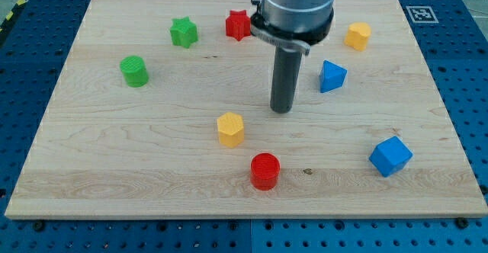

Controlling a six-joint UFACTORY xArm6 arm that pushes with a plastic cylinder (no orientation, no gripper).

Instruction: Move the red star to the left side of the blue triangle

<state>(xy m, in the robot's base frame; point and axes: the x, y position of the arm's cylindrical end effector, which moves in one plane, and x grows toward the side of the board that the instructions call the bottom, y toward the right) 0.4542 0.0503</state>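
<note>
Red star [238,25] sits near the view's top edge of the wooden board [114,169], just left of the arm's grey housing and possibly touching it; the overlap makes contact hard to judge. Blue triangle [332,76] lies to the view's right of the rod, lower than the star, well apart from it. My tip [282,110] rests on open board between them, just left of the triangle and slightly lower, touching no block. No jaws on this rig: the rod carries nothing and can only shove. Key relation: the star lies up and to the view's left of the tip, while its goal spot is roughly where the tip now stands. Judgement: the tip must travel round to the star's upper-left side, then push it down and rightward toward the triangle's left flank. Risk: the green star [184,32] sits close on the star's left, leaving limited room to get behind it. Other blocks, namely the green cylinder [134,71], yellow hexagon [230,129], red cylinder [265,171], blue cube [390,155] and yellow block [357,36], lie off the likely path.
</note>
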